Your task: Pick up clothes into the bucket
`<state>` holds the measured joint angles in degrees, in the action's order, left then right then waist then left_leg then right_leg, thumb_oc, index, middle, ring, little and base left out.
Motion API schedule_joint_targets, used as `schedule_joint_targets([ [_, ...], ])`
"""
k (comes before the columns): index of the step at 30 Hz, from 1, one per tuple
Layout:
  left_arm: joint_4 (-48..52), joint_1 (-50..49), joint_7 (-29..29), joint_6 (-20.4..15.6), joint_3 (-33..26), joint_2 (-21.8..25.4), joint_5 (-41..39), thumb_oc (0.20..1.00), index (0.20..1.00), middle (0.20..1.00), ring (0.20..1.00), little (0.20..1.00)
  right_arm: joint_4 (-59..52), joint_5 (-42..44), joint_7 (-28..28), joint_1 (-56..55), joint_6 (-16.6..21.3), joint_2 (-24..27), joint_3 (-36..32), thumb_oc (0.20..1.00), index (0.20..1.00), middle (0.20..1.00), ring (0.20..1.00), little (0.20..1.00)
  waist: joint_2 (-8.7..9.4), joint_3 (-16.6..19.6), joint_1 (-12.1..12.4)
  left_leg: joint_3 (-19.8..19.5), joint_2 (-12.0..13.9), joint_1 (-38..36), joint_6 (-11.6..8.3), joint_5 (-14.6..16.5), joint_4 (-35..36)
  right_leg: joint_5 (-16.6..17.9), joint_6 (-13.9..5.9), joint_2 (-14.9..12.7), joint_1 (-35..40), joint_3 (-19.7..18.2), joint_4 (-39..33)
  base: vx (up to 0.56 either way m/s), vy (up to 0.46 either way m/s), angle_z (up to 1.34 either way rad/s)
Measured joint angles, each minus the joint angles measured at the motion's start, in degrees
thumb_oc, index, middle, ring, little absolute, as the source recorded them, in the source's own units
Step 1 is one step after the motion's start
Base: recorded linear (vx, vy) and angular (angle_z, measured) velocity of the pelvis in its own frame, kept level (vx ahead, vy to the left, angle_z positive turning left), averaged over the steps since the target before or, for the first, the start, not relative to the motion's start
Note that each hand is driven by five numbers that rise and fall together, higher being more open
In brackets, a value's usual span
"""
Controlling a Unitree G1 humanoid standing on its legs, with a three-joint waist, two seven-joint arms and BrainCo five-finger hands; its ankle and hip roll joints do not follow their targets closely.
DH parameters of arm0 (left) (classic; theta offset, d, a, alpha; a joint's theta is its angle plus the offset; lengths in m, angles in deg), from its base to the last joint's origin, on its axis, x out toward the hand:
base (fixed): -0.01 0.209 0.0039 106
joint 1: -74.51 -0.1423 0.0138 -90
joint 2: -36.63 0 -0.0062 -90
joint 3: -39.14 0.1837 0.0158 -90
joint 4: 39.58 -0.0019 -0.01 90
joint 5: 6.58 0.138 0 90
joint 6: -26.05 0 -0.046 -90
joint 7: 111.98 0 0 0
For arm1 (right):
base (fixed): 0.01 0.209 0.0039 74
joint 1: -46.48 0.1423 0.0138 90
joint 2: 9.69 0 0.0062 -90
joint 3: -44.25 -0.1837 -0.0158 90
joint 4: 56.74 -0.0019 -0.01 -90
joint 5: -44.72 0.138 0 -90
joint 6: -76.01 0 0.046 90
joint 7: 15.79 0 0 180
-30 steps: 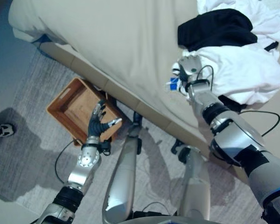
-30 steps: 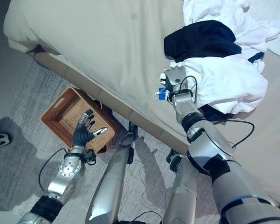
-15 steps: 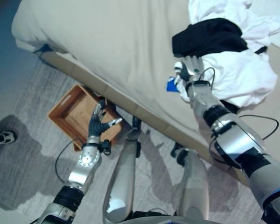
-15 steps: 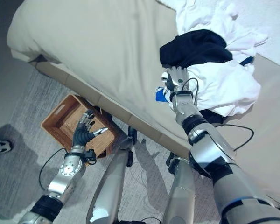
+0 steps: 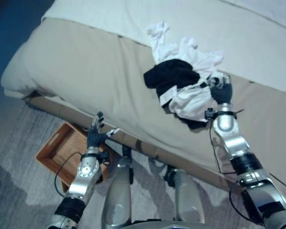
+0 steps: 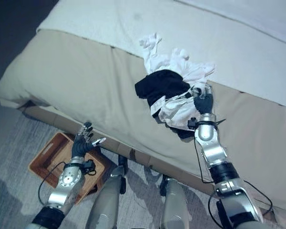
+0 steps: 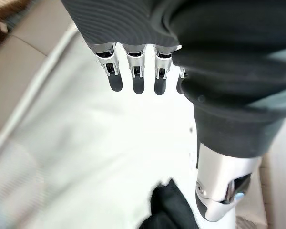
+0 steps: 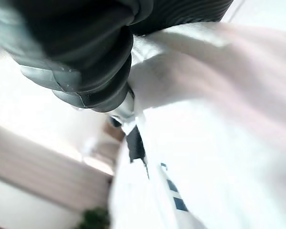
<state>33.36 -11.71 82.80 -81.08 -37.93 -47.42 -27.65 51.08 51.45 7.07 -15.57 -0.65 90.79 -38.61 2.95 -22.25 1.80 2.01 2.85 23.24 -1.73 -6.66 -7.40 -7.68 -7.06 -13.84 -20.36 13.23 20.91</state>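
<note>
Beige-covered bed (image 5: 76, 76) above grey carpeted floor (image 5: 14, 157)

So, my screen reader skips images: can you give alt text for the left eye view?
The robot's right hand lifts a white garment from a pile of white and black clothes on a beige bed. Its left hand, fingers open, hangs above a brown basket on the floor.

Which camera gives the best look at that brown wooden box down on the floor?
The right eye view: the wooden box sits on the grey rug beside the bed, its open top and rim visible, partly behind the left robot hand. The left eye view shows it much the same, slightly farther from the picture's edge.
</note>
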Motion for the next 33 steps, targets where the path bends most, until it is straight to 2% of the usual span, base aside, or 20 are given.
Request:
schedule_joint_targets([
  [2, -0.1, -1.3, -1.4, 0.0, -1.2, -0.4, 0.0, 1.000, 1.000, 1.000, 1.000, 1.000, -3.5, 4.7, -3.1, -1.0, 0.7, 0.8, -1.1, 0.200, 0.200, 0.200, 0.200, 0.200, -0.02, 1.0, -0.7, 0.8, 0.2, -2.9, -0.08, 0.0, 2.0, 0.5, -0.34, 0.4, 2.8, 0.0, -2.3, 0.09, -0.020, -0.09],
  [4, -0.1, -2.8, -3.1, 0.1, -1.3, -0.6, -0.3, 1.000, 1.000, 1.000, 1.000, 1.000, -5.0, 8.7, -5.6, -1.0, 2.4, 2.2, -2.4, 0.200, 0.200, 0.200, 0.200, 0.200, -0.04, 4.1, -1.4, 1.5, 0.3, -5.5, -0.30, 0.2, 3.9, 1.6, -0.62, 1.0, 5.5, -0.4, -5.8, 0.13, -0.030, -0.17],
  [8, 0.0, -3.1, -4.9, 0.4, -1.2, -0.5, -0.4, 1.000, 1.000, 1.000, 1.000, 1.000, -8.0, 13.0, -7.6, -0.9, 3.2, 4.7, -3.6, 0.200, 0.200, 0.200, 0.200, 0.200, 0.11, 6.8, -1.4, 2.7, 0.8, -9.1, -0.31, 0.2, 5.4, 3.7, -0.89, 2.1, 10.3, -0.5, -11.4, 0.08, -0.019, -0.15],
  [11, 0.5, -3.0, -5.2, 0.7, -1.3, -0.4, -0.4, 1.000, 1.000, 1.000, 1.000, 1.000, -9.9, 15.1, -8.8, -0.4, 3.3, 6.1, -3.5, 0.200, 0.200, 0.200, 0.200, 0.200, 0.35, 8.4, -2.6, 3.2, 0.9, -11.8, -0.40, 0.3, 7.0, 5.1, -1.10, 2.8, 13.7, -0.6, -15.3, 0.12, -0.021, -0.12],
  [16, 2.3, -1.1, -5.6, 2.1, -0.7, 0.8, 0.4, 1.000, 1.000, 1.000, 1.000, 1.000, -13.2, 20.6, -11.4, 4.4, 2.9, 10.7, -2.4, 0.200, 0.200, 0.200, 0.200, 0.200, 0.84, 10.8, -2.9, 5.4, 1.2, -15.7, -0.41, 0.3, 9.0, 7.6, -1.35, 3.9, 18.1, -1.9, -20.3, 0.08, -0.007, -0.19],
  [17, 2.3, -0.3, -5.9, 2.4, -0.6, 1.1, 0.7, 1.000, 1.000, 1.000, 1.000, 1.000, -13.2, 22.0, -11.7, 6.0, 2.8, 11.0, -1.7, 0.200, 0.200, 0.200, 0.200, 0.200, 1.16, 11.6, -4.1, 5.5, 1.2, -16.2, -0.41, 0.3, 9.1, 7.8, -1.35, 3.9, 18.8, -1.9, -21.1, 0.09, -0.009, -0.07],
  [19, 2.2, 2.1, -6.1, 3.0, 0.0, 1.1, 1.2, 1.000, 1.000, 1.000, 1.000, 1.000, -13.3, 24.7, -12.5, 9.5, 2.7, 11.7, 0.4, 0.200, 0.200, 0.200, 0.200, 0.200, 1.71, 12.7, -4.5, 5.7, 1.3, -17.9, -0.41, 0.3, 10.1, 8.0, -1.38, 4.2, 20.3, -2.1, -21.9, 0.08, -0.009, -0.07],
  [20, 2.1, 3.8, -6.3, 3.4, 1.1, 0.9, 1.2, 1.000, 1.000, 1.000, 1.000, 1.000, -13.3, 26.4, -13.1, 10.6, 2.5, 12.1, 1.2, 0.200, 0.200, 0.200, 0.200, 0.200, 2.27, 13.4, -5.4, 6.0, 1.4, -19.1, -0.47, 0.3, 10.8, 8.0, -1.38, 4.4, 21.1, -2.3, -22.4, 0.06, -0.012, -0.05],
  [24, 1.9, 8.0, -7.3, 4.5, 5.8, 0.1, 0.1, 1.000, 1.000, 1.000, 1.000, 1.000, -13.4, 29.6, -14.6, 13.2, 2.3, 12.9, 5.0, 0.200, 0.200, 0.200, 0.200, 0.200, 3.58, 16.2, -5.6, 7.0, 1.5, -20.9, -0.49, 0.3, 11.9, 8.0, -1.40, 4.6, 22.2, -3.2, -23.1, 0.03, -0.009, -0.12],
  [25, 1.7, 9.6, -7.9, 5.0, 7.5, -0.1, 0.0, 1.000, 1.000, 1.000, 1.000, 1.000, -13.5, 30.7, -15.2, 14.0, 2.2, 13.0, 6.1, 0.200, 0.200, 0.200, 0.200, 0.200, 3.89, 16.9, -6.7, 7.3, 1.5, -21.3, -0.53, 0.3, 12.2, 8.0, -1.41, 4.6, 22.3, -3.4, -23.3, 0.05, -0.004, -0.14],
  [27, 1.4, 11.8, -8.5, 5.6, 9.6, -0.3, -0.2, 1.000, 1.000, 1.000, 1.000, 1.000, -13.5, 32.2, -16.0, 15.1, 1.9, 13.2, 7.4, 0.200, 0.200, 0.200, 0.200, 0.200, 3.91, 17.3, -7.2, 7.3, 1.5, -21.6, -0.53, 0.3, 12.3, 8.1, -1.52, 4.5, 22.5, -3.4, -23.4, 0.01, 0.003, -0.02],
  [28, -0.2, 15.9, -8.9, 6.7, 13.5, -0.5, -0.5, 1.000, 1.000, 1.000, 1.000, 1.000, -13.4, 34.3, -16.6, 15.8, 1.5, 14.2, 8.7, 0.200, 0.200, 0.200, 0.200, 0.200, 3.91, 17.5, -7.5, 7.4, 1.3, -22.0, -0.53, 0.3, 12.4, 8.5, -1.60, 4.5, 23.1, -3.4, -23.8, 0.00, 0.000, 0.00],
  [30, -0.7, 20.9, -10.4, 7.7, 17.8, -0.9, -0.6, 1.000, 1.000, 1.000, 1.000, 1.000, -13.5, 35.8, -17.4, 17.5, 0.6, 15.2, 11.5, 0.200, 0.200, 0.200, 0.200, 0.200, 3.76, 18.1, -7.6, 7.5, 1.3, -22.3, -0.52, 0.3, 12.4, 8.7, -1.61, 4.4, 23.7, -3.4, -24.2, 0.00, 0.000, 0.00],
  [33, -0.6, 23.7, -11.8, 8.1, 19.7, -2.7, -6.4, 1.000, 1.000, 1.000, 1.000, 1.000, -13.8, 37.3, -17.9, 19.2, -0.3, 16.2, 14.8, 0.200, 0.200, 0.200, 0.200, 0.200, 3.44, 19.1, -8.9, 7.5, 1.3, -22.7, -0.54, 0.4, 12.4, 8.7, -1.64, 4.5, 24.1, -3.5, -24.5, 0.00, 0.000, 0.00],
])
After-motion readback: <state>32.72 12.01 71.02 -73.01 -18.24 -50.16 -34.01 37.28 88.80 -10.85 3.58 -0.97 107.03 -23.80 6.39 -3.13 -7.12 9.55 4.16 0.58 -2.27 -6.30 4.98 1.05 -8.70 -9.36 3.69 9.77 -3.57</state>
